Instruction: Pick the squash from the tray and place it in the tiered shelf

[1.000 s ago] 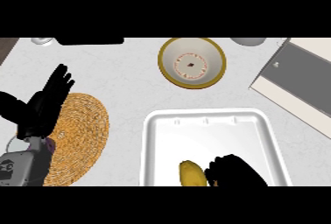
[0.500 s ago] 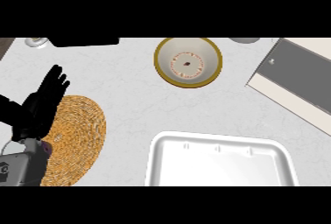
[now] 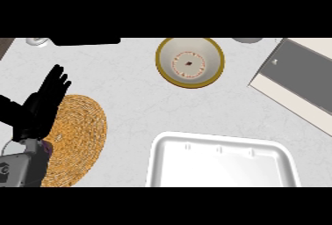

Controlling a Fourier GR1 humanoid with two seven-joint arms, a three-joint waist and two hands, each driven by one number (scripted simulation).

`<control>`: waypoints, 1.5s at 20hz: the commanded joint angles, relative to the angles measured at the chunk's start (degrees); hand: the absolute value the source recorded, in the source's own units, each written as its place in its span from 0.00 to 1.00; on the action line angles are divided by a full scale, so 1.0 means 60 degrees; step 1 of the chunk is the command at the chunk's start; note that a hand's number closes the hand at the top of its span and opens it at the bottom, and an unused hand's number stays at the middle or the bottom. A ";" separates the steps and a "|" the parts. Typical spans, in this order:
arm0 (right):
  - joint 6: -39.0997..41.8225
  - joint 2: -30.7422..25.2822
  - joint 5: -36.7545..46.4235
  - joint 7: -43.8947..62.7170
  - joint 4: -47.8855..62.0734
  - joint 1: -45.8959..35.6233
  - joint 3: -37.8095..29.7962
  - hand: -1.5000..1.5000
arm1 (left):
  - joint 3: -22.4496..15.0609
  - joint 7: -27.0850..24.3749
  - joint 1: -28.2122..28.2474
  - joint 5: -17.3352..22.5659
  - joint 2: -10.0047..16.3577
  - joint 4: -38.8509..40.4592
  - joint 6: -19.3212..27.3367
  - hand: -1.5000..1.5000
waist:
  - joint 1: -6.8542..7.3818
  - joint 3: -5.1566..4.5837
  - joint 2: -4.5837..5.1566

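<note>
The pale marbled counter (image 3: 149, 101) fills the view. The white tray (image 3: 194, 137) lies well to the right of the fingers and below their level, at the lower edge; its visible part holds nothing. The squash shows nowhere in the view, so its place cannot be told. The tiered shelf (image 3: 301, 83), grey and cream, sits far right of the fingers, at the right edge. The round woven mat (image 3: 81, 132) lies just below and right of the fingertips, partly under the palm. The yellow-rimmed plate (image 3: 206, 74) stands right of the fingers, slightly above them. The left hand (image 3: 42, 105) rests at the left edge, fingers (image 3: 57, 77) straight, pointing up, spread, holding nothing. The right hand is outside the view.
</note>
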 commanded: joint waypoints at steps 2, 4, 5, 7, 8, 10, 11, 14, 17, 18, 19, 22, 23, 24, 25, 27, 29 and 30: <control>0.0322 -0.0164 -0.1877 0.0673 -0.2994 0.0870 -0.0733 1.00 | 0.0184 -0.0329 0.0121 0.0177 0.0121 0.0125 -0.0250 0.50 | 0.0198 -0.0022 0.0084; 0.0084 -0.0065 -0.1639 0.0920 -0.3169 0.0709 -0.1372 1.00 | -0.0002 -0.0011 0.0120 0.0081 0.0029 -0.0161 -0.0123 0.50 | 0.0238 -0.0021 0.0056; 0.0056 -0.0026 -0.1721 0.0944 -0.3140 0.0620 -0.1513 1.00 | -0.0073 0.0099 -0.0224 -0.0053 0.0068 -0.0082 -0.0036 0.50 | 0.0113 -0.0020 0.0090; 0.0084 -0.0085 -0.1619 0.1250 -0.3274 0.0641 -0.1972 1.00 | -0.0078 0.0081 0.0068 0.0044 0.0000 -0.0226 -0.0102 0.50 | 0.0238 -0.0032 0.0049; 0.0122 -0.0048 -0.2053 0.1272 -0.2940 0.0423 -0.2290 1.00 | -0.0068 -0.0016 -0.0022 -0.0029 0.0071 -0.0131 -0.0119 0.50 | 0.0282 -0.0026 0.0121; 0.0062 0.0095 -0.2252 0.1457 -0.2819 0.0255 -0.2697 1.00 | 0.0049 0.0062 -0.0253 0.0116 0.0069 -0.0025 -0.0107 0.50 | 0.0204 -0.0027 0.0130; 0.0038 0.0298 -0.2387 0.1553 -0.2697 0.0040 -0.2697 1.00 | -0.0201 0.0100 -0.0224 -0.0063 -0.0068 -0.0247 -0.0009 0.50 | 0.0270 -0.0022 0.0127; 0.0082 0.0366 -0.2639 0.1915 -0.2258 -0.0465 -0.3695 1.00 | -0.0163 0.0165 -0.0312 -0.0030 -0.0033 -0.0070 -0.0042 0.50 | 0.0291 -0.0018 0.0163; 0.0290 0.0483 -0.3044 0.2188 -0.1918 -0.0849 -0.4253 1.00 | -0.0269 0.0076 -0.0254 -0.0154 -0.0114 -0.0149 0.0029 0.50 | 0.0295 -0.0010 0.0121; 0.0356 0.0531 -0.3294 0.2194 -0.1705 -0.1035 -0.4441 1.00 | -0.0274 0.0021 0.0002 -0.0082 -0.0107 -0.0205 -0.0097 0.50 | 0.0440 -0.0004 0.0106; 0.0446 0.0629 -0.3366 0.2316 -0.1590 -0.1283 -0.4536 1.00 | -0.0288 -0.0049 -0.0134 -0.0173 -0.0196 -0.0020 0.0036 0.50 | 0.0380 -0.0012 0.0164; 0.0500 0.1015 -0.3819 0.2499 -0.1089 -0.1761 -0.5014 1.00 | -0.0264 -0.0118 -0.0027 -0.0097 -0.0163 -0.0072 -0.0078 0.50 | 0.0423 0.0008 0.0120; 0.0571 0.1100 -0.3953 0.2574 -0.0892 -0.2094 -0.5180 1.00 | -0.0338 0.0037 -0.0357 -0.0195 -0.0285 0.0038 0.0127 0.50 | 0.0346 0.0017 0.0165; 0.0706 0.1005 -0.4148 0.2535 -0.0776 -0.2224 -0.5502 1.00 | -0.0268 -0.0108 -0.0080 -0.0124 -0.0192 -0.0078 -0.0016 0.50 | 0.0462 0.0015 0.0105; 0.0773 0.1012 -0.4247 0.2612 -0.0536 -0.2335 -0.5791 1.00 | -0.0197 -0.0014 -0.0271 -0.0084 -0.0161 -0.0011 0.0022 0.50 | 0.0339 0.0019 0.0117; 0.0858 0.1052 -0.4804 0.2717 -0.0048 -0.3063 -0.6458 1.00 | -0.0176 -0.0096 -0.0245 -0.0113 -0.0063 -0.0031 -0.0047 0.50 | 0.0525 0.0024 0.0126; 0.1223 0.0776 -0.5720 0.2627 0.0515 -0.3473 -0.7221 1.00 | -0.0180 -0.0018 -0.0317 0.0017 -0.0130 -0.0010 -0.0097 0.50 | 0.0465 0.0030 0.0099; 0.1460 0.0573 -0.6251 0.2596 0.0757 -0.3619 -0.7612 1.00 | -0.0308 -0.0132 -0.0205 -0.0158 -0.0190 -0.0073 -0.0026 0.50 | 0.0463 0.0033 0.0080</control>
